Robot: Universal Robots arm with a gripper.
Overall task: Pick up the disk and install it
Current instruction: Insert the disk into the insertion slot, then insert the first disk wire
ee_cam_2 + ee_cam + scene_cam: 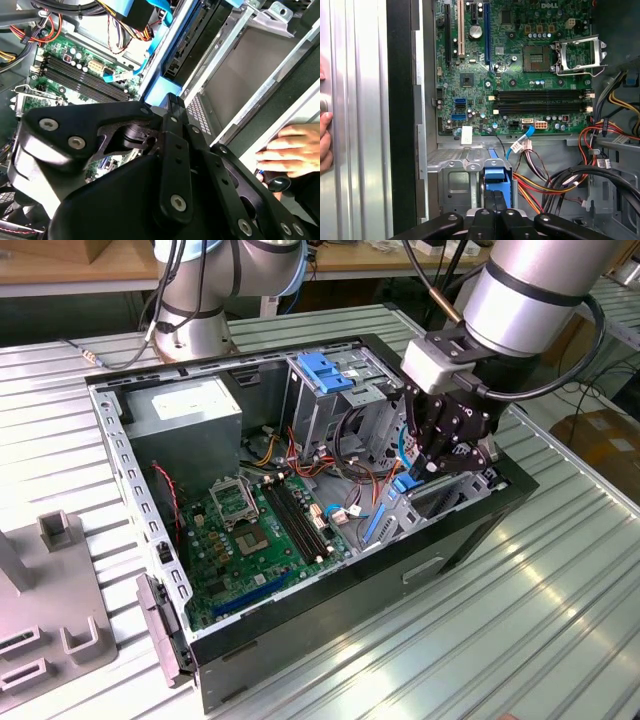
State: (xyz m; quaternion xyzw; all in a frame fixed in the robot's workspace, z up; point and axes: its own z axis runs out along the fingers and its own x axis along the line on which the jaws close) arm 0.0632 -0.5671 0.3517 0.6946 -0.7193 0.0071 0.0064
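Note:
The open computer case (150, 510) lies on its side on the ribbed metal table. My gripper (432, 465) reaches down into the drive bay at the exterior view's right. The disk (405, 483) shows as a blue plastic end standing in the metal bay, just beyond my fingertips. In both wrist views the black fingers (490, 215) meet at that blue end (497, 180), and nothing shows between them. The second wrist view has the gripper (172, 97) tip against the disk's blue edge (160, 90). The disk's metal body is hidden.
The green motherboard (260, 530) covers the case floor, with bundled cables (560, 180) beside the bay. A grey power supply (185, 415) and a drive cage with a blue top (325, 370) stand at the back. A person's hand (290, 150) is over the table, away from the case.

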